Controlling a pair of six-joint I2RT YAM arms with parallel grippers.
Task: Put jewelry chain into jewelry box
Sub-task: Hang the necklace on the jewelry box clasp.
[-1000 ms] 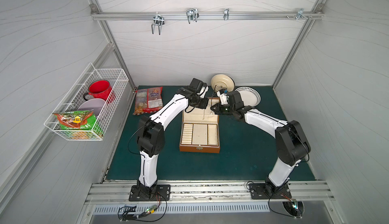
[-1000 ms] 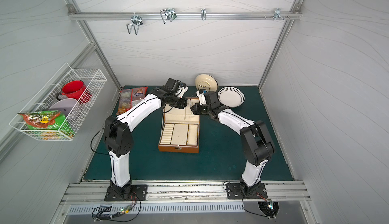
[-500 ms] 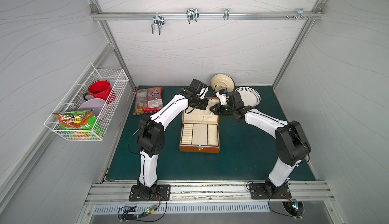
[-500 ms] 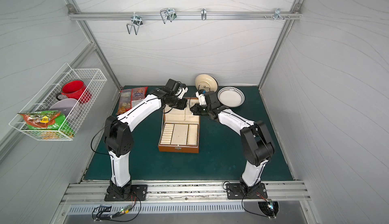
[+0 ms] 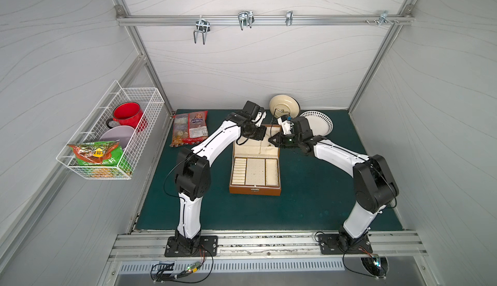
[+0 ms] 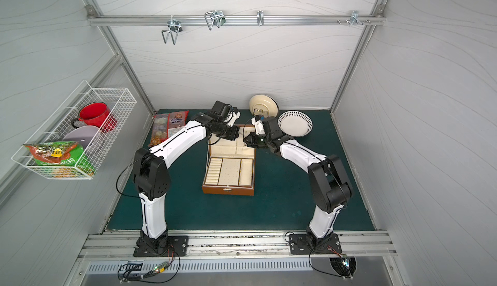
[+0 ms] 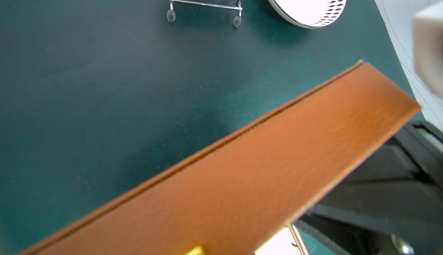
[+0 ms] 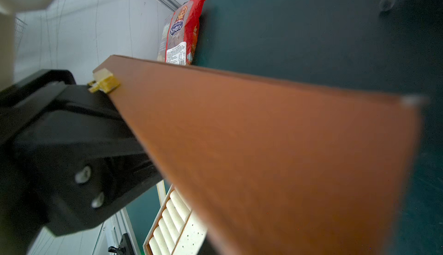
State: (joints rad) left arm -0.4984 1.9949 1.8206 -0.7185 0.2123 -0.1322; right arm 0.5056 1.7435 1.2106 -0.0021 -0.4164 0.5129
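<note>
- Jewelry box [image 5: 255, 174] sits open on the green mat [image 5: 309, 206]; chain [image 5: 260, 147] hangs down its raised lid's lining
- Left gripper [image 5: 260, 134] and right gripper [image 5: 274, 140], both clenched on the chain, hold it between them

Both arms reach from their bases toward twelve o'clock, elbows bent, wrists turned inward to face each other. The left gripper [image 5: 262, 134] sits at about eleven o'clock of the scene's centre, jaws closed. The right gripper [image 5: 273, 140] sits at one o'clock, jaws likewise closed.
</note>
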